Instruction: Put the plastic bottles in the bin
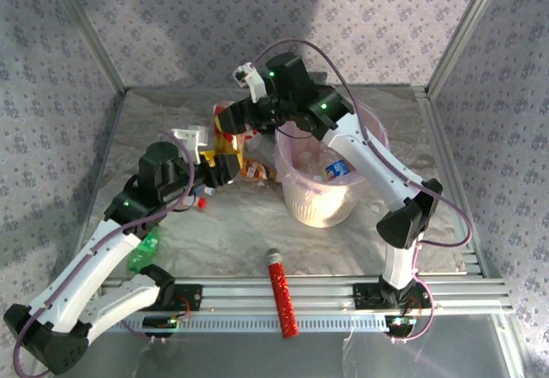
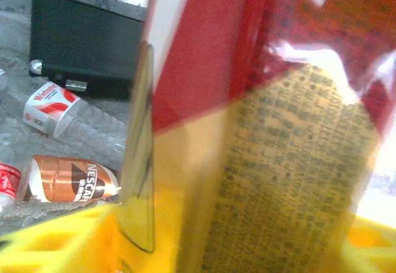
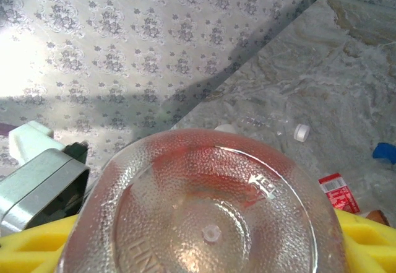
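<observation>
- Two-handed hold on one red-and-yellow labelled bottle (image 1: pixel 227 143), aloft just left of the bin (image 1: pixel 322 208); probably a pass towards the arm reaching across the rim.
- Right hand (image 1: pixel 230 125): pads either side of the bottle's base end, so gripping it.
- Left hand (image 1: pixel 223 164): around the label; cannot tell whether clamped or slack.
- Lying in the bin: several bottles (image 1: pixel 337 170).
- Loose on the table (image 1: pixel 232 224): a green bottle (image 1: pixel 144 251), others by the black box (image 2: pixel 86 44), so plenty left to fetch.
</observation>
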{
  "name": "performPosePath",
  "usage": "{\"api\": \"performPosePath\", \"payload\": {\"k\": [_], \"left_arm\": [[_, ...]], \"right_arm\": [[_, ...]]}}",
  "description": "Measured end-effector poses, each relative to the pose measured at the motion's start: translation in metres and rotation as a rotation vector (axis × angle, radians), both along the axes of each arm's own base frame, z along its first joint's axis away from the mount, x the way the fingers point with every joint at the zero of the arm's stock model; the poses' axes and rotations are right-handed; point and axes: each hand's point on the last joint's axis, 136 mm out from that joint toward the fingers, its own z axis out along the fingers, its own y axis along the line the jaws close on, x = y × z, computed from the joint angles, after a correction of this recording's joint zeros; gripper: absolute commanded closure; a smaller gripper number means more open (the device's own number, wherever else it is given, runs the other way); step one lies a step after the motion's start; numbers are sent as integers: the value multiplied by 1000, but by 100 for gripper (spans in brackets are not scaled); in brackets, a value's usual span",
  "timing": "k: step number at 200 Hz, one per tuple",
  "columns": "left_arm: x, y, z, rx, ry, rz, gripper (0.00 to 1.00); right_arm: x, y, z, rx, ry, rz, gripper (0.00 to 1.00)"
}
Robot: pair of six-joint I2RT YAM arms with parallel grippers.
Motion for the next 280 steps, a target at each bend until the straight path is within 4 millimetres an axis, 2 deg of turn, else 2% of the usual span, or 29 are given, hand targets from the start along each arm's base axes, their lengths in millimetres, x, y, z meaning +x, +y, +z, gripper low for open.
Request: {"api": "performPosePath", "payload": {"k": [14,41,57,86,113,132,148,162,174,184,203,214,227,238,250,264,280], "left_arm": [[1,1,-1,1,4,11,0],[3,13,-13,44,53,75,0],[3,30,-27,95,120,156,0],[-3,83,-70,210,309,379,0],[-21,133,-101,299,453,574,0],[-37,163,-117,324,529,687,0],[-50,183,-129,333,592,772,0],[-58,197,-142,341,647,833,0],[-66,206,-155,355,697,873,0],[-72,212,-162,360,725,896,0],[-79,220,-175,370,768,942,0],[-83,225,-181,371,783,970,0],[-87,229,-184,358,789,1003,0],[-89,233,-186,345,793,1036,0],[-92,237,-190,332,799,1073,0],[-97,241,-197,309,808,1115,1],[-105,246,-207,286,815,1165,1]], "right_arm": [[4,-5,4,-2,-12,-12,33],[23,-27,31,18,-84,-73,33],[36,-46,49,27,-140,-128,33],[52,-102,76,16,-213,-262,33],[56,-168,102,10,-275,-423,33],[52,-209,112,-17,-300,-525,33],[49,-230,112,-46,-307,-577,33],[49,-243,99,-91,-288,-607,33],[51,-249,78,-142,-249,-622,34],[55,-253,54,-187,-203,-627,34],[62,-257,-4,-275,-86,-623,34],[62,-258,-37,-320,-19,-615,34],[59,-259,-66,-359,44,-603,34],[57,-258,-81,-373,76,-592,31],[54,-256,-92,-380,97,-579,22],[51,-253,-102,-379,117,-559,14],[47,-250,-108,-373,131,-536,11]]}}
